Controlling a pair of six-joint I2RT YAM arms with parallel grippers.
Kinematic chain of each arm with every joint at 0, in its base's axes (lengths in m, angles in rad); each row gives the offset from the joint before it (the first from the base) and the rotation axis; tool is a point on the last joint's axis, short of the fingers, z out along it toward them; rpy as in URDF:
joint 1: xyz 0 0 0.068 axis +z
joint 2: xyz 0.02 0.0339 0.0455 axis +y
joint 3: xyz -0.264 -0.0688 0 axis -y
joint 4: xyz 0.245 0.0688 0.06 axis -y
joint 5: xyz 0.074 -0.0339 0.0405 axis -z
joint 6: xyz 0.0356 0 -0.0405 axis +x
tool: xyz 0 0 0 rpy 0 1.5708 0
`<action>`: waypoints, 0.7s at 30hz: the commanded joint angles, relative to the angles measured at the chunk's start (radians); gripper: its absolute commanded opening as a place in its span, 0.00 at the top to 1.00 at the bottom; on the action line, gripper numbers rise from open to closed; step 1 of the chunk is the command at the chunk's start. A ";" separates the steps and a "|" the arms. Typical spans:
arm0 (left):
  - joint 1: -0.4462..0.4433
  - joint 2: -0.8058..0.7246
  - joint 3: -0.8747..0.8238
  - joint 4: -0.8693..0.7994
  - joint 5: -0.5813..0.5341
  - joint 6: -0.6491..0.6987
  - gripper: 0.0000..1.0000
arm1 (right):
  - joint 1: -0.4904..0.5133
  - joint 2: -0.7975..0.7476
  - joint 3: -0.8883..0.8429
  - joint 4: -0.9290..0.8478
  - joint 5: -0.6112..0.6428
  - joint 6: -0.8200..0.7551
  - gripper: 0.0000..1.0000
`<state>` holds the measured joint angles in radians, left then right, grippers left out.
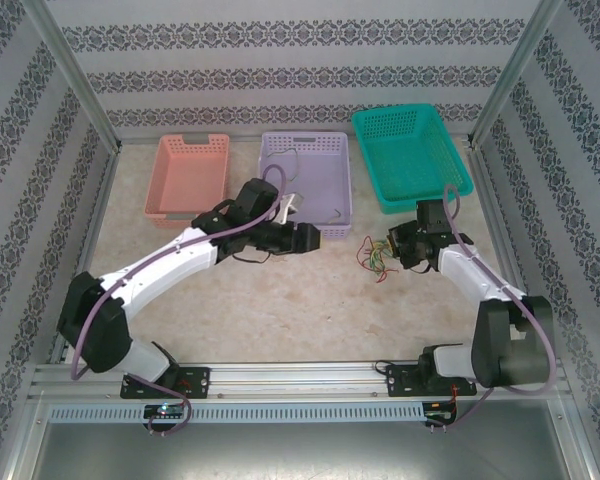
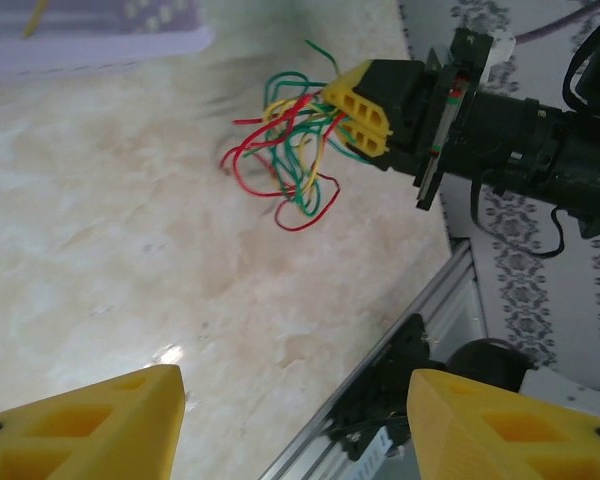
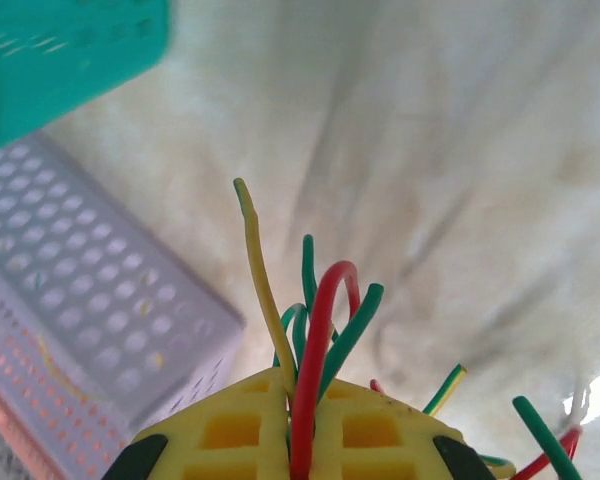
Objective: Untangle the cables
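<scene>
Cables [image 1: 373,255] beside lilac basket [image 1: 305,143] corner

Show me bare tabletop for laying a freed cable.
Widest free patch: beige marbled tabletop between both arms, on the near side of the thin red, yellow and green cables. Crowded: between the open left gripper and the right gripper clamping those cables, beside the lavender plastic basket.

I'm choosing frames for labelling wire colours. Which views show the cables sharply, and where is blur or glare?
Top external: even light, but the cables are tiny. Left wrist: cables fairly crisp, colours distinct; a small glare spot on the table. Right wrist: cables close and sharp, purple basket behind soft, washout at the right edge.
</scene>
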<state>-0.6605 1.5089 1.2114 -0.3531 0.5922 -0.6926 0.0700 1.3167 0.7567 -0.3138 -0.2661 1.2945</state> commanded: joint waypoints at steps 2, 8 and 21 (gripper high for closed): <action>-0.028 0.129 0.125 0.023 0.104 0.089 0.36 | 0.047 -0.034 0.083 -0.106 -0.019 -0.246 1.00; -0.067 0.289 0.278 -0.050 0.149 0.203 0.36 | 0.074 -0.031 0.157 -0.200 -0.060 -0.292 1.00; -0.103 0.437 0.392 -0.159 0.026 0.387 0.45 | 0.083 0.026 0.192 -0.274 -0.214 -0.252 1.00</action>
<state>-0.7593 1.9118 1.5700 -0.4782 0.6453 -0.3721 0.1421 1.3510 0.9325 -0.5545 -0.4320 1.0405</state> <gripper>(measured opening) 0.563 0.078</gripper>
